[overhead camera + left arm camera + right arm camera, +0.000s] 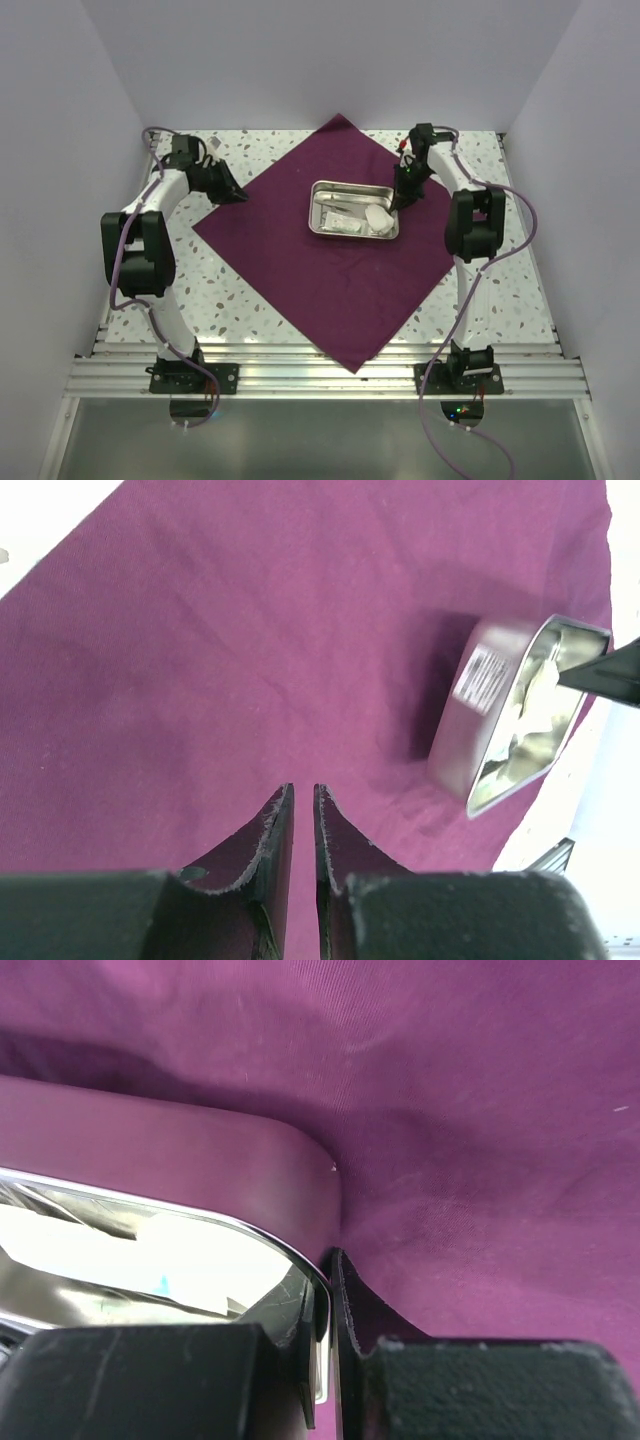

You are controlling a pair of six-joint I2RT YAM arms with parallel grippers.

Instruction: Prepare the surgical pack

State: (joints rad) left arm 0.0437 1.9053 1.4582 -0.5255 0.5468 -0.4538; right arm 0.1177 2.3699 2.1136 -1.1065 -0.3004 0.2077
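The surgical pack's purple-maroon drape (300,275) lies flat as a diamond on the table. A steel tray (352,237) stands on its middle, holding white gauze or a pouch (348,219) and a round white piece (378,215). My right gripper (402,203) is shut on the tray's right rim, one finger inside and one outside; the right wrist view shows this grip (328,1258) on the rim (200,1160). My left gripper (238,196) hovers over the drape's upper-left edge. In the left wrist view its jaws (300,790) stand a thin slit apart with nothing gripped, over the drape (250,630).
Speckled tabletop (230,300) shows around the drape. An aluminium rail (320,375) with both arm bases runs along the near edge. White walls enclose the left, back and right sides. The drape's near corner (355,368) reaches the rail.
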